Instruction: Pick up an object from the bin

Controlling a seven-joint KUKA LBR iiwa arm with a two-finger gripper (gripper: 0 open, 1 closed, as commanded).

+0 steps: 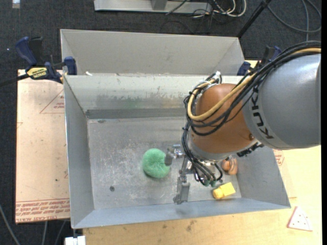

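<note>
- Gripper (178, 173) spread wide, nothing held, low over the bin (115, 180) floor, near-middle.
- Green fuzzy ball (155, 163) sat just left of it; contact not discernible.
- Judged light, soft, squashy, not fragile; best pinched across its middle.
- Yellow block (223, 190) and small orange piece (231, 166) lay to the right, clear of the ball.

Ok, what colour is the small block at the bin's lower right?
Yellow. The block shows plainly in the camera view, on the bin floor.
</note>
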